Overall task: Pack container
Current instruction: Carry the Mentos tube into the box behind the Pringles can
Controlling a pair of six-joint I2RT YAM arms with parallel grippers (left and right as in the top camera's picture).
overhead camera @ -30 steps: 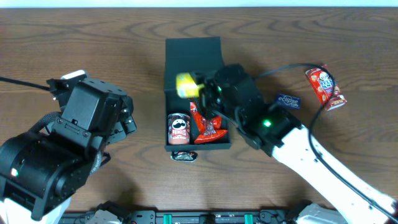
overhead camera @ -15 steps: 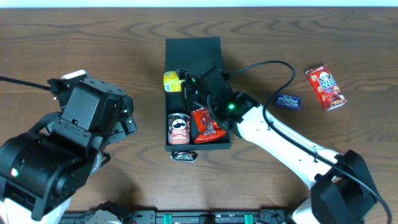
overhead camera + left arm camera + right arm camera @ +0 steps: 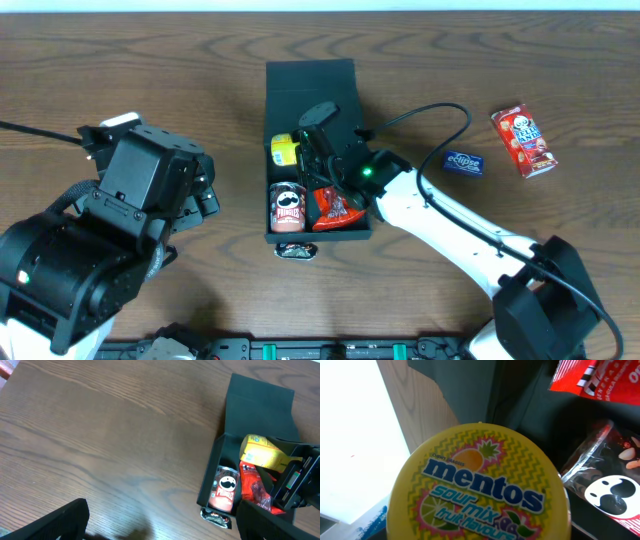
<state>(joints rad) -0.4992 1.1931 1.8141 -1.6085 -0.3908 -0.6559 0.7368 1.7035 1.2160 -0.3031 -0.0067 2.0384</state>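
The container (image 3: 268, 190) is a dark box with its lid (image 3: 310, 95) folded open at the back; it also shows in the left wrist view (image 3: 207, 480). Inside lie a Pringles can (image 3: 287, 208) and a red snack bag (image 3: 335, 207). My right gripper (image 3: 303, 150) is shut on a yellow Mentos tub (image 3: 284, 150) and holds it just above the box's rear left corner. The tub fills the right wrist view (image 3: 480, 485) and hides the fingers. My left gripper (image 3: 160, 530) is open and empty over bare table, left of the box.
A small dark packet (image 3: 297, 251) lies against the box's front wall. A blue gum pack (image 3: 463, 162) and a red snack box (image 3: 523, 140) lie right of the container. The right arm's cable (image 3: 420, 112) loops to the left of them.
My right gripper carried the Mentos tub left across the box, then down and slightly forward toward its rear left corner. The left arm has not moved.
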